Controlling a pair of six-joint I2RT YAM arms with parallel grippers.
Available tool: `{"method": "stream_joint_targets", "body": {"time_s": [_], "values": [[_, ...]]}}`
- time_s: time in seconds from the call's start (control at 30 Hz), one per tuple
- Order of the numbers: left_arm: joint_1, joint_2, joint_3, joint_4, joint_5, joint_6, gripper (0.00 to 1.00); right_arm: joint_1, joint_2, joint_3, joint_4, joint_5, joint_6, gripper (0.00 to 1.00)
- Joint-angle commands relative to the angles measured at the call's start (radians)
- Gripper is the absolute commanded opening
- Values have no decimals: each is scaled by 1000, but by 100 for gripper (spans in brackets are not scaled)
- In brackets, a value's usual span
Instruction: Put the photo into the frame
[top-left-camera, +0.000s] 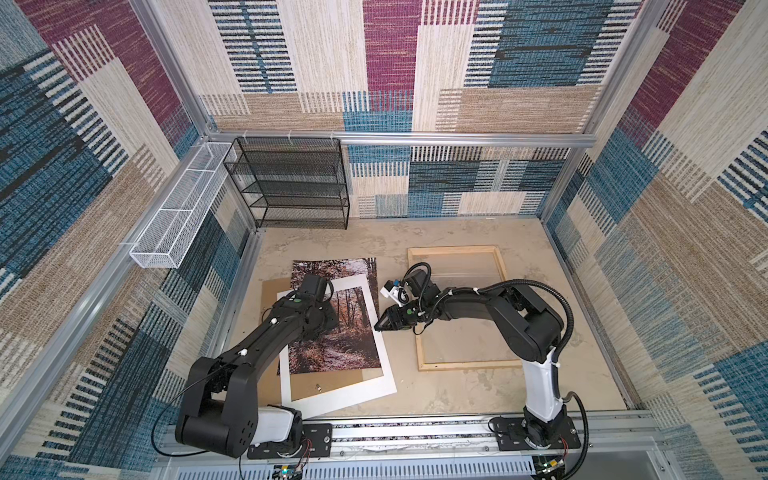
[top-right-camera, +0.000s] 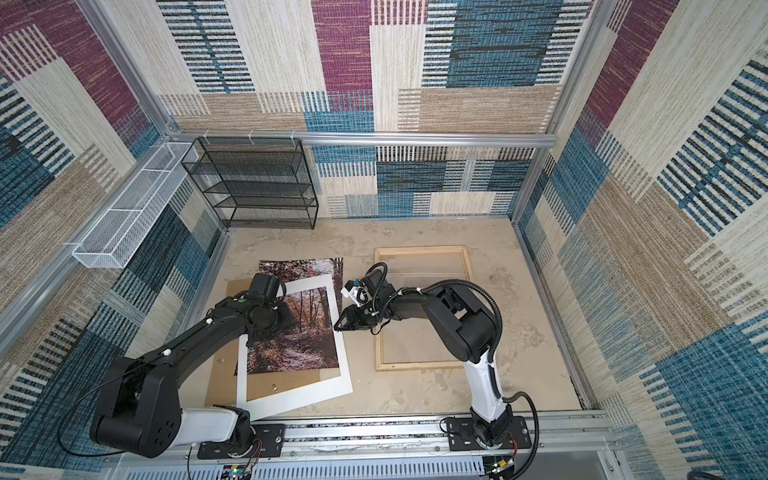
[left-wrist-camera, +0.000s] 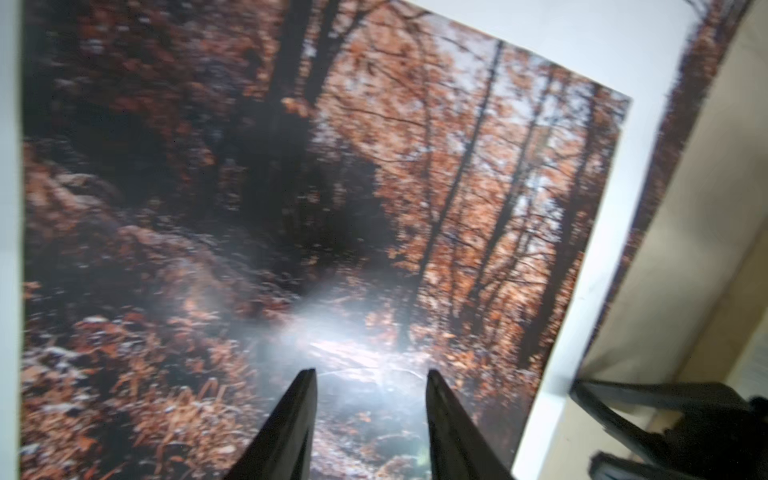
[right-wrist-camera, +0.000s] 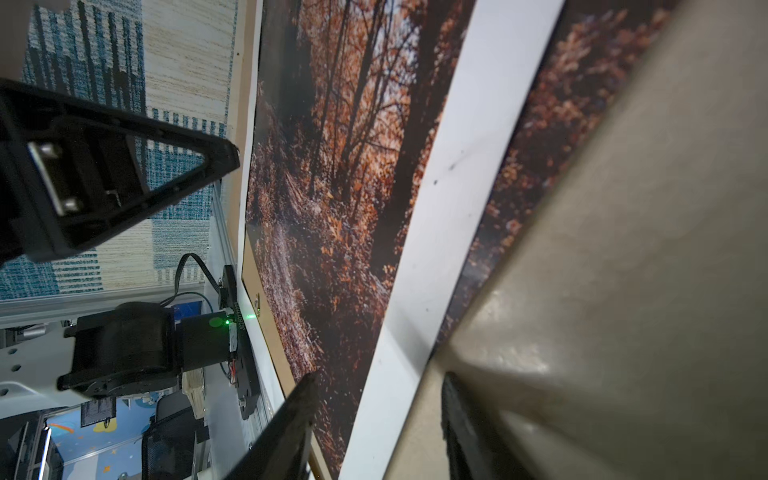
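Holdings on table (top-left-camera: 457, 399):

1. photo (top-left-camera: 349, 332) (top-right-camera: 307, 332): autumn forest print, picture side up, flat on the left half of the table, nearer the left edge than the right. It lies on the backing board (top-left-camera: 332, 380) and under the white mat (top-left-camera: 345, 395). Most of it shows through the mat's window. Its far end and a strip of its right side stick out past the mat, which sits skewed to it.

2. frame (top-left-camera: 453, 250) (top-right-camera: 419, 249): pale wood strips with a clear pane, flat on the right half of the table, apart from the photo. Bare table shows through the pane, and the right arm crosses above it.

3. left gripper (left-wrist-camera: 370, 374): hangs over the photo inside the mat's window, jaws apart with nothing between them. The wrist view is too blurred to tell whether the tips touch the print.

4. right gripper (top-left-camera: 377, 326) (right-wrist-camera: 378, 376): at the mat's right edge, pointing toward the table's left edge, jaws apart. In the wrist view one finger is over the photo and the other over bare table, with the mat's right strip between them. Contact cannot be told.

5. small metal fitting (top-left-camera: 318, 387): on the backing board, inside the window's near end.

6. black mesh shelf (top-left-camera: 291, 183): far left corner.
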Motion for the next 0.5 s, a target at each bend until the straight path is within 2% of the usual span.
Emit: {"method": "stream_joint_targets", "body": {"time_s": [0.0, 0.2, 0.47], "values": [[-50, 57, 34, 50, 48, -8, 46, 1, 8, -7, -1, 30, 22, 51], [-140, 253, 143, 83, 70, -19, 44, 1, -2, -6, -24, 42, 11, 50], [-168, 381, 214, 83, 91, -19, 44, 1, -5, -30, -1, 26, 23, 50]]}}
